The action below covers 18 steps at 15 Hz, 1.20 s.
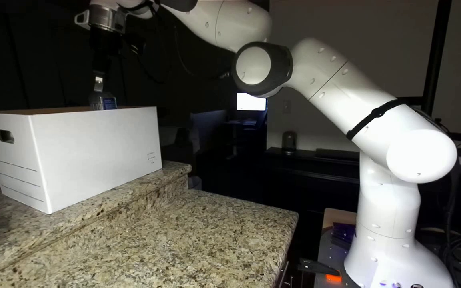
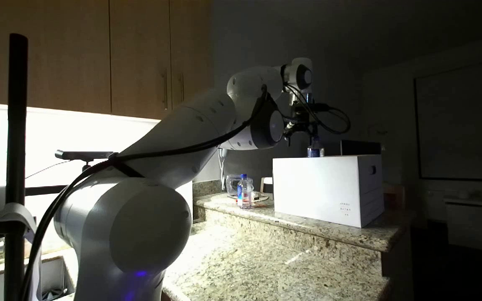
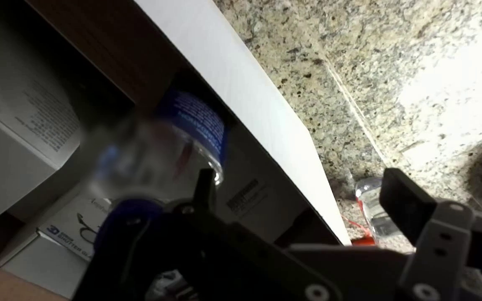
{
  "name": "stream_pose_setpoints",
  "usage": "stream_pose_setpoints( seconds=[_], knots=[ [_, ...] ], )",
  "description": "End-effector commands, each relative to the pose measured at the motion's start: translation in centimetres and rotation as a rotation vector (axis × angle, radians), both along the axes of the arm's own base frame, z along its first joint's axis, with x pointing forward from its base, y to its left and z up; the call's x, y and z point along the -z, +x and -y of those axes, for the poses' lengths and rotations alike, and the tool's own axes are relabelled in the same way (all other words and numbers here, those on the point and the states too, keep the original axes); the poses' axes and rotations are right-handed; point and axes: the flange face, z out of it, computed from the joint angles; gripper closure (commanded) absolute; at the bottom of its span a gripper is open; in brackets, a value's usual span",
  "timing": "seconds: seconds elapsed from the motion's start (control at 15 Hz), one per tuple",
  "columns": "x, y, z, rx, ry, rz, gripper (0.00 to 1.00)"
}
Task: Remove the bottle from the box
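The large white box (image 1: 94,156) stands on the raised granite counter, its top open; it shows in both exterior views (image 2: 316,188) and in the wrist view (image 3: 262,88). A clear bottle with a blue label (image 1: 109,103) rises above the rim in both exterior views (image 2: 314,151). In the wrist view the bottle (image 3: 199,119) is inside the box near its long wall, partly blurred, its blue cap beside my left-hand finger. My gripper (image 3: 298,180) is open above the box (image 2: 302,141). The bottle is at the outer side of one finger, not between the fingers; contact cannot be told.
Smaller boxes (image 3: 19,96) lie inside the white box, one printed with shutter glasses (image 3: 69,240). Another clear bottle with a blue cap (image 2: 245,194) stands on the raised counter. A clear plastic item (image 3: 377,209) shows beside the box. The lower counter (image 1: 198,236) is in front.
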Motion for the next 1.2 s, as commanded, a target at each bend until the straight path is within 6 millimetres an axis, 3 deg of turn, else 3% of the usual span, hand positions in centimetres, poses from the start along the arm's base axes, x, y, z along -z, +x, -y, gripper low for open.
stream_pose_setpoints(
  seconds=[0.0,0.53,0.8,1.13],
  knots=[
    [-0.9,-0.2,-0.4,0.043,-0.063,0.032,0.00],
    [-6.4,-1.0,-0.4,0.088,-0.184,0.247,0.00],
    [-6.9,0.2,0.6,0.118,-0.163,0.341,0.00],
    [-5.9,1.4,1.6,0.141,-0.130,0.362,0.00]
  ],
)
